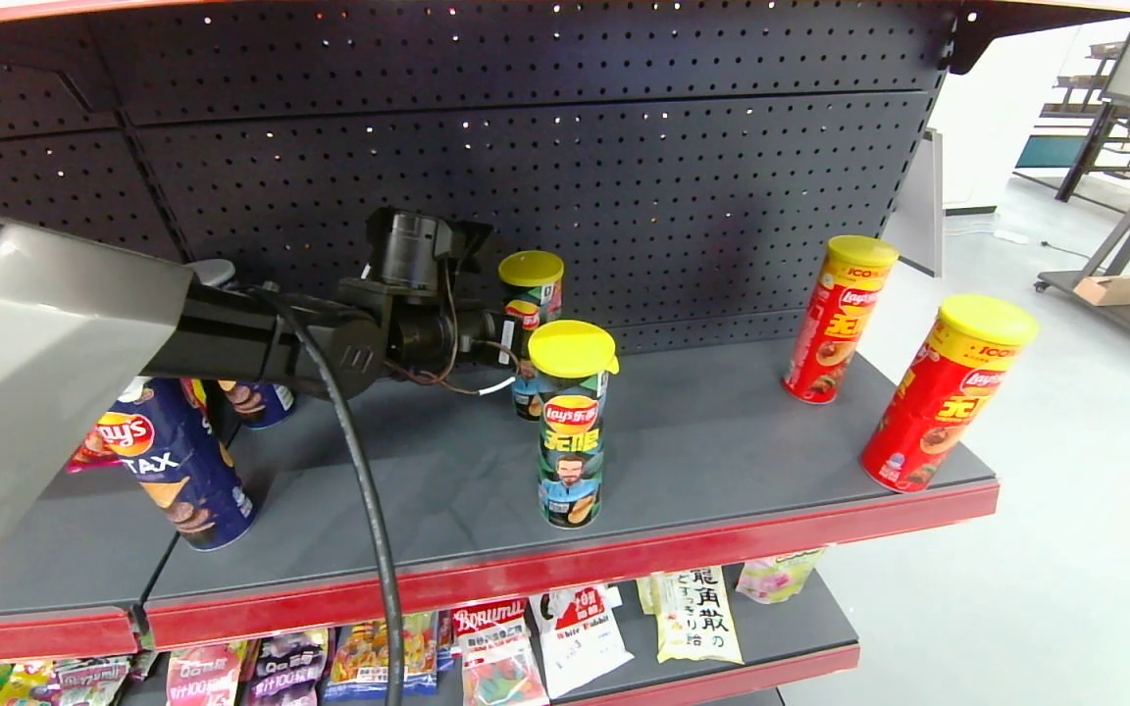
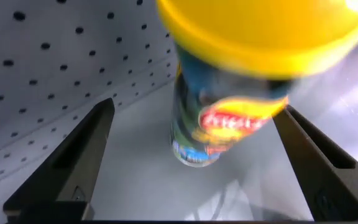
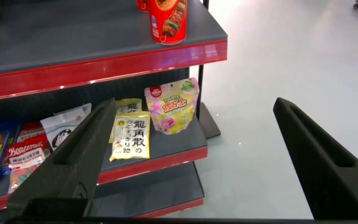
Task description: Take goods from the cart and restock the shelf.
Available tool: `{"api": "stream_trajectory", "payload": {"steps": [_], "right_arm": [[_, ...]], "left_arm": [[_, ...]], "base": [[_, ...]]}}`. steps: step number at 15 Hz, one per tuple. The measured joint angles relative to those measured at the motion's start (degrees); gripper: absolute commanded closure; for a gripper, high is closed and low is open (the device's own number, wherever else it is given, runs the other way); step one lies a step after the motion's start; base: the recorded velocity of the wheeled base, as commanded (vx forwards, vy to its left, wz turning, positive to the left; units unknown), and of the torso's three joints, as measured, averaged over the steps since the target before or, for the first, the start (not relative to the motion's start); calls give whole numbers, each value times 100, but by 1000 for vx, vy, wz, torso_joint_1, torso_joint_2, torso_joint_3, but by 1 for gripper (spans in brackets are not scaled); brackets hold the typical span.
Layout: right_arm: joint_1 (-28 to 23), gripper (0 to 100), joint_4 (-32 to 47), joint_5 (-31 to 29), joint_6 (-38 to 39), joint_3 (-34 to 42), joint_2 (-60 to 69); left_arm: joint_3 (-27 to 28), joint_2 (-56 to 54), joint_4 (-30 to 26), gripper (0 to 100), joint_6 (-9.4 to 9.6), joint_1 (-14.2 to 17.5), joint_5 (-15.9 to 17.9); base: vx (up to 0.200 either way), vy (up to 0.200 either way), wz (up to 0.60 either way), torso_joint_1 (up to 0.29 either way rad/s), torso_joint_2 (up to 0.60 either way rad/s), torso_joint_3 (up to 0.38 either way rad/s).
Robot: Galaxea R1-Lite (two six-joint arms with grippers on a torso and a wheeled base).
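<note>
Chip can (image 1: pixel 530 294) with a yellow lid is seen in the head view standing upright at the back of the upper shelf (image 1: pixel 722 441), close to the pegboard (image 1: pixel 624 176). It stands at eleven o'clock from a matching front can (image 1: pixel 572 431). The left arm (image 1: pixel 261 343) is laid along the shelf and meets the rear can from its nine o'clock side. A red can (image 1: pixel 835 319) is stood at three o'clock, well apart.

In the left wrist view the same chip can (image 2: pixel 219 124) is found inside the left gripper (image 2: pixel 196 107). The fingers (image 2: pixel 82 149) are spread wide, with a gap left on each side (no pad is seen touching it). The can is judged to be set down and let go. To finish well, the jaws should be held wide and drawn straight back along their own line, so that the lid is not clipped and the front can is not brushed.

In the right wrist view the right gripper (image 3: pixel 194 104) is shown parted and empty, hung beside the lower shelf (image 3: pixel 154 165), where snack bags (image 3: pixel 129 134) are laid.
</note>
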State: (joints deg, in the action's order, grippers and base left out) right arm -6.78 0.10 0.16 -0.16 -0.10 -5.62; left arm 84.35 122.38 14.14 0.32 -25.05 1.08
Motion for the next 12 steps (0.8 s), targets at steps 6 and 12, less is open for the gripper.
{"api": "stream_trajectory", "payload": {"steps": [6, 12], "right_arm": [[0, 0, 0, -2, 0, 0, 0], [0, 0, 1, 0, 0, 0, 0]], "left_arm": [[-635, -413, 4, 0, 15, 174, 55], [-889, -574, 9, 0, 466, 533, 41]], "base": [[0, 0, 0, 0, 0, 0], [0, 0, 0, 0, 0, 0]]}}
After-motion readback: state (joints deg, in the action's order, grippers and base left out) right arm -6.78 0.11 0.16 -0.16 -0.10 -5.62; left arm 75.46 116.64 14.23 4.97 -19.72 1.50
